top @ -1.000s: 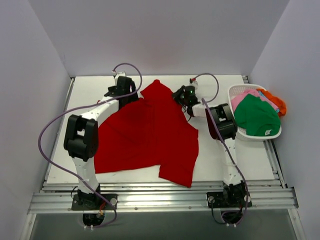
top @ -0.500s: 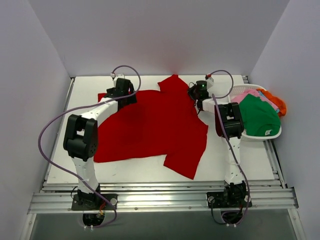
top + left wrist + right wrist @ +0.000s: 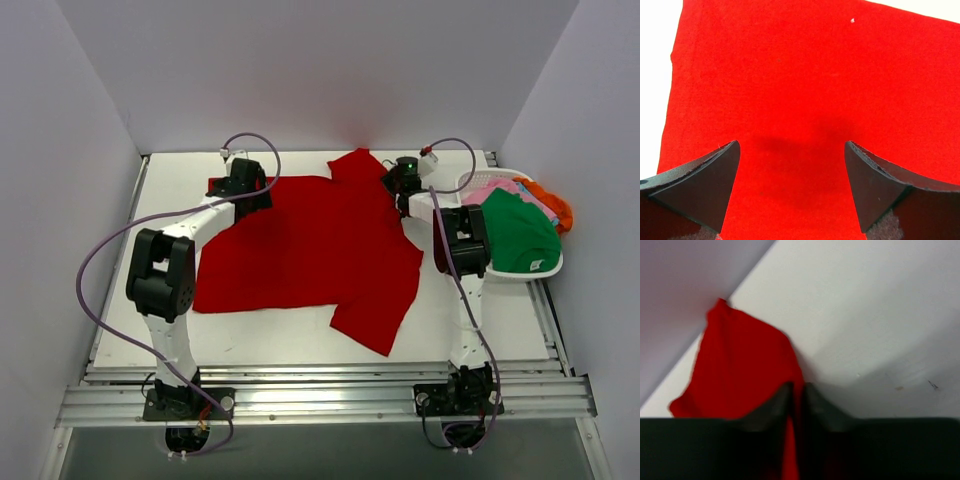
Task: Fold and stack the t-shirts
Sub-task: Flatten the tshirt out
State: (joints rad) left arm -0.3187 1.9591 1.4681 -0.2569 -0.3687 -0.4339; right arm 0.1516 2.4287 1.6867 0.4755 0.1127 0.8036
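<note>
Red t-shirt (image 3: 300, 250) mostly spread; our right gripper (image 3: 797, 390) pinches its far edge, left gripper (image 3: 791, 147) hovers wide open, empty. Next we'd flatten the near-right flap, then fold

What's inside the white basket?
The white basket holds a green t-shirt on top, with a pink t-shirt and an orange t-shirt poking out behind it. Anything underneath them is covered, so I cannot tell.

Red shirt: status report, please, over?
Left jaws open over shirt. Right jaws shut on its far edge. Shirt mostly spread out. Basket at right, apart from it.
</note>
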